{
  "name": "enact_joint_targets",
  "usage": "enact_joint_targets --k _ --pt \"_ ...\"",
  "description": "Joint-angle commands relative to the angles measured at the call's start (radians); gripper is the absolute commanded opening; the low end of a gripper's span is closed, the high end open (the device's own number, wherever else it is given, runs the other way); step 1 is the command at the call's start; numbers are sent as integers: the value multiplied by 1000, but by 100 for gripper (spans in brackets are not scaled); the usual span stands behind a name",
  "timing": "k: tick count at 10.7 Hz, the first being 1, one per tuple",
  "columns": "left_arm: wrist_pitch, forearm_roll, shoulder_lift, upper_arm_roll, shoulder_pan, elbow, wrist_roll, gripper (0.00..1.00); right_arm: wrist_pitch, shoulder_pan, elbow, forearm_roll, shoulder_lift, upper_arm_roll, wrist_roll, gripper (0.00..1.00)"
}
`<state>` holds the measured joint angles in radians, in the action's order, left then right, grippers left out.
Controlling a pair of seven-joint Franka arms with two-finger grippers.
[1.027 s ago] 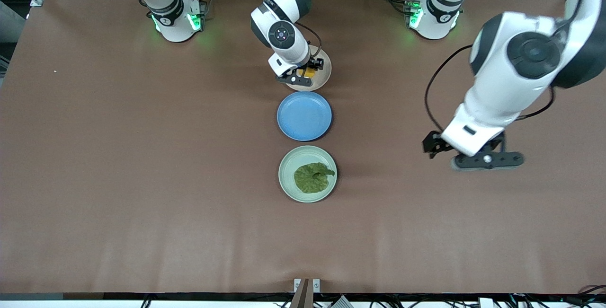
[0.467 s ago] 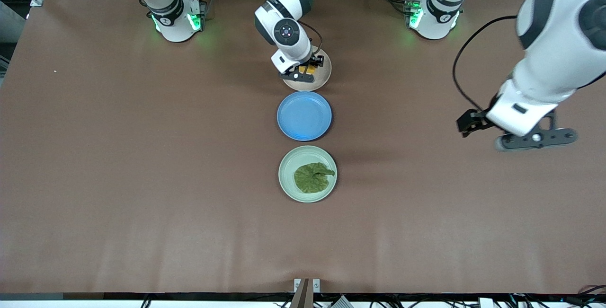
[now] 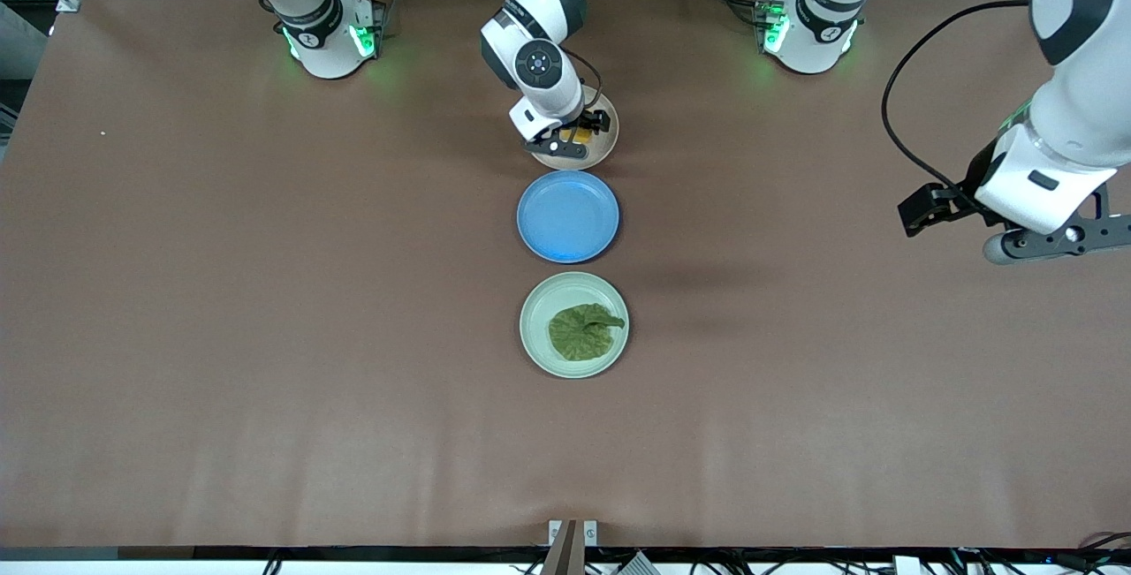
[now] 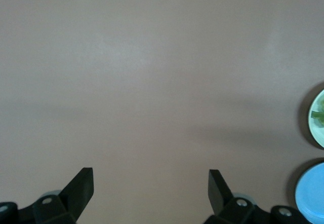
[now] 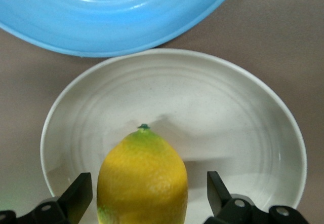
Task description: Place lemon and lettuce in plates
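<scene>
Right wrist view shows the lemon [image 5: 143,177] inside the beige plate [image 5: 243,133].

I count 3 plates on the table: 1 beige-pink plate [image 3: 603,144], 1 blue plate [image 3: 567,216], 1 mint green plate [image 3: 539,325]. 1 lemon [image 5: 143,180], 1 lettuce leaf [image 3: 583,330]. 2 grippers of mine: right gripper [image 5: 146,196] and left gripper [image 4: 151,192]. That's 3 plates, 2 food items, 2 grippers total.
</scene>
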<state>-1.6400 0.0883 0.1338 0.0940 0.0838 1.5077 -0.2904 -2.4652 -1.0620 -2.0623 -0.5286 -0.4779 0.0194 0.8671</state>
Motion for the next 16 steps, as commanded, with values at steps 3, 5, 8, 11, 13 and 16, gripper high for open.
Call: enact_joint_targets --k 3,5,8,11,13,16 --pt "58 -44 -74 7 -58 22 23 100 146 81 -4 85 119 -58 -28 100" --pt "81 -44 -94 6 -58 20 23 100 219 173 -4 155 159 -58 -91 100" --pt "94 -45 -112 3 -64 26 31 100 350 354 5 277 211 -55 -228 100" --pt "107 -45 -131 3 -67 28 33 100 354 563 -1 300 194 -53 -469 100" --pt "108 -45 -132 3 -73 25 34 100 354 733 -1 300 180 -52 -700 100" --pt "108 -45 -131 6 -73 20 33 100 348 905 4 430 211 22 -780 100"
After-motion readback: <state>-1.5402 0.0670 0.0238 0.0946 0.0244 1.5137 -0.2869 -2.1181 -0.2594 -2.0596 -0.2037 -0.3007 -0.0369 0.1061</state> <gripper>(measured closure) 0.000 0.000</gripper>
